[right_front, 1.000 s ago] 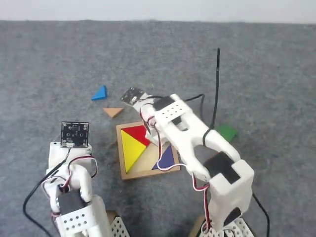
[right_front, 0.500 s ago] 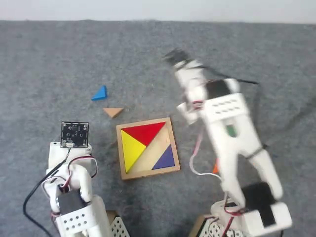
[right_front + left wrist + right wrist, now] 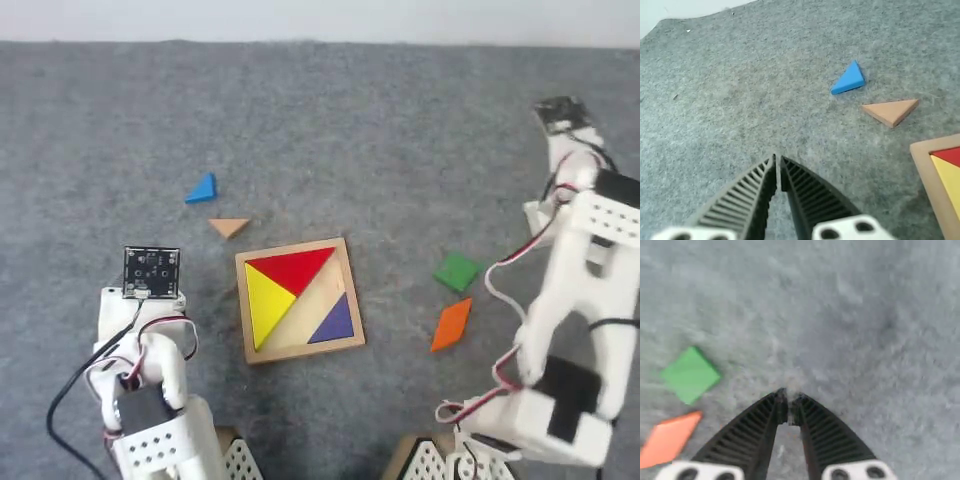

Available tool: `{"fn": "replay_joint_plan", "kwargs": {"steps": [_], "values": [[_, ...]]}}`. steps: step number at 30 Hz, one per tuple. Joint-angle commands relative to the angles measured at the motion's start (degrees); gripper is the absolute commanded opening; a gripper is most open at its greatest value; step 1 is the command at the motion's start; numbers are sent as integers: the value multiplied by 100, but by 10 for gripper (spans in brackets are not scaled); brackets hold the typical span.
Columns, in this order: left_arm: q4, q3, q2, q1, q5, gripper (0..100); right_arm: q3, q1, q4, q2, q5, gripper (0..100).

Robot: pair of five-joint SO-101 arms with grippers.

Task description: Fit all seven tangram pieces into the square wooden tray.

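Left gripper [image 3: 778, 167] closed, empty, above felt. Blue triangle [image 3: 849, 79] beside tan triangle [image 3: 891, 110]; tray corner [image 3: 931, 167] near.

right tool [image 3: 790, 397] swung off tray [image 3: 242, 310], now near green square [image 3: 457, 271]

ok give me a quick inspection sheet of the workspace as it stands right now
surface: grey felt mat, flat
job's things: wooden tray holds red triangle, yellow triangle, purple triangle; blue triangle, tan triangle, green square, orange parallelogram lie loose on the mat
clutter: nothing seen
tools: left tool shut, empty, over bare mat; right tool shut, empty, over mat, apart from green square
cables: wires run along both arms, clear of the pieces
surroundings: pale wall behind the mat
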Motion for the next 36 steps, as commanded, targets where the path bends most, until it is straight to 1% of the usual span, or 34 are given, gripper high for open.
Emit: {"fn": "replay_joint_plan", "kwargs": {"steps": [1, 3, 5, 7, 9, 15, 17, 21, 24, 26, 27, 29, 31, 33, 34, 36], "values": [[9, -40, 35, 0, -79, 15, -501, 462, -136, 277, -97, 274], [9, -40, 35, 0, -79, 15, -712, 585, 31, 426, -114, 386], [9, -40, 35, 0, -79, 15, -993, 611, 505, 426, -123, 437], [9, -40, 35, 0, -79, 15, -1363, 611, 1042, 374, -158, 442], [9, -40, 35, 0, -79, 15, -1758, 629, 1358, 268, -158, 442], [9, -40, 35, 0, -79, 15, -3262, 971, 1262, 101, -158, 442], [9, -40, 35, 0, -79, 15, -3736, 963, 1499, 163, -185, 442], [9, -40, 35, 0, -79, 15, -4193, 567, 2484, 277, -475, 442], [9, -40, 35, 0, -79, 15, -4149, 22, 3152, 435, -536, 442], [9, -40, 35, -9, -79, 15, -3824, -347, 3257, 532, -545, 439], [9, -40, 35, -9, -88, 15, -3587, -523, 3231, 541, -484, 422], [9, -40, 35, -9, -88, 15, -3095, -884, 3090, 629, -325, 332], [-18, -40, 35, -9, -88, 15, -2488, -1200, 2703, 716, -369, 190], [-26, -40, 35, -9, -88, 15, -1978, -1420, 2325, 804, -853, 34], [-53, -57, 35, -9, -97, 15, -1741, -1543, 2053, 866, -1090, 0], [-141, -92, 35, -9, -211, 15, -1160, -1754, 1525, 936, -1424, 41]]}}
